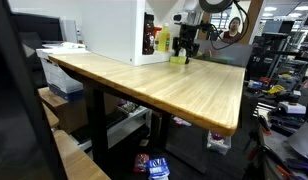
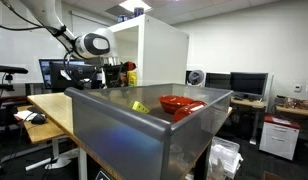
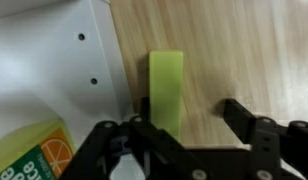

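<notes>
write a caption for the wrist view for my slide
Open jaws straddle a yellow-green block lying on the wooden table, beside a white panel and a yellow container.

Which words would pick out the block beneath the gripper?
On the wooden table, look at the far end beside the white cabinet. The block lies flat there between the open jaws of the gripper: plain pale-green and rectangular, unlike the printed carton with an orange picture.

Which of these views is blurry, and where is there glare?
Wrist view: soft throughout, green block and claw edges smeared. An exterior view: the near grey bin is out of focus, bluish sheen on its wall. An exterior view: wooden table evenly lit, dark foreground left.
</notes>
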Robot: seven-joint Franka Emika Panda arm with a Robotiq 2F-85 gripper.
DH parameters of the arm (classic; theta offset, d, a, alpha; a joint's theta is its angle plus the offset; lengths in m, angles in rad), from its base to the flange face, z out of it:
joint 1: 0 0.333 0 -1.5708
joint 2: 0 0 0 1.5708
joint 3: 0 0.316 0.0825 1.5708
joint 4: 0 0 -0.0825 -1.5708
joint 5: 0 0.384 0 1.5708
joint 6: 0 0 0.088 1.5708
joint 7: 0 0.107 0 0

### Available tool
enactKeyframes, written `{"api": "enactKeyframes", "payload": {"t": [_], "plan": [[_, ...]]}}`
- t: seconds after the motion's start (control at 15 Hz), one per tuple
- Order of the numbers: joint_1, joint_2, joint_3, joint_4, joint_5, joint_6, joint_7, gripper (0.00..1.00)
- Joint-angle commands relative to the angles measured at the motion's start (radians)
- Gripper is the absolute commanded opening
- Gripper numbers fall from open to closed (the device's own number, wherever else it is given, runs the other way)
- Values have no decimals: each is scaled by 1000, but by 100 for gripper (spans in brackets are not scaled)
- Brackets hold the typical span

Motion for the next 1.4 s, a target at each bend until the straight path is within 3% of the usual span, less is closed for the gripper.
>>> {"api": "enactKeyframes", "payload": {"t": [0.0, 0.47, 0.93, 1.33], "plan": [[-10, 4, 8, 12, -24, -37, 31, 47], [0, -44, 19, 4, -59, -127, 214, 8], [7, -117, 40, 13, -88, -249, 469, 7], [3, -167, 37, 58, -39, -405, 679, 7]]}}
